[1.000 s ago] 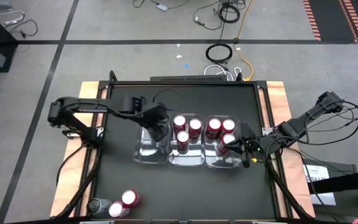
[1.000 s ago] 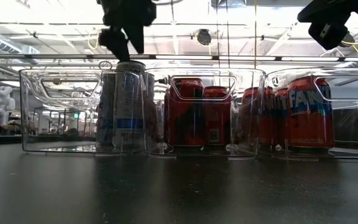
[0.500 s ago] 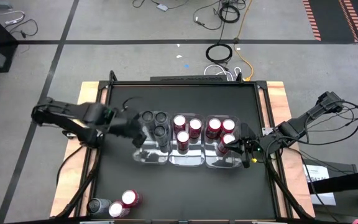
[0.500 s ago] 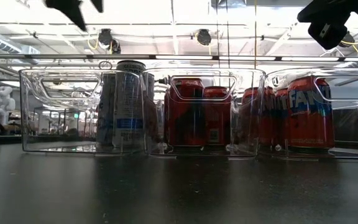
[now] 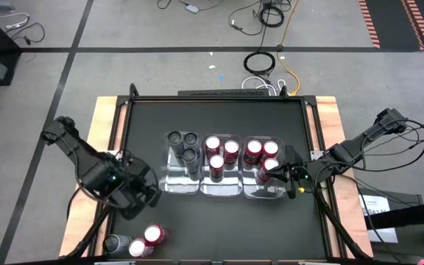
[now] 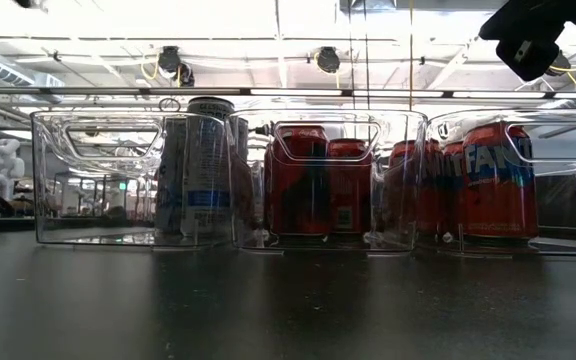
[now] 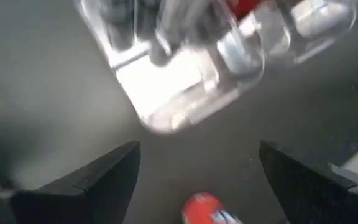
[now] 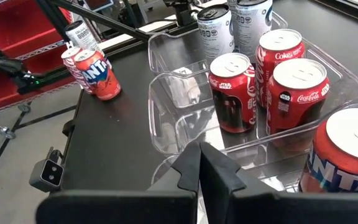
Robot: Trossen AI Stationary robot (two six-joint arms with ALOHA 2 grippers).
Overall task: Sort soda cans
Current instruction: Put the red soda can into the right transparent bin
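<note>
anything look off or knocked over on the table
Nothing is spilled or tipped. Three cans stand loose at the table's near left corner, outside the trays: one grey, two red. The rest stand upright in the trays.

We hold our dark two-finger left gripper (image 5: 140,193) high over the table's left front, fingers spread wide and empty. Our dark two-finger right gripper (image 5: 291,179) hangs at the right edge, fingers pressed together.
</note>
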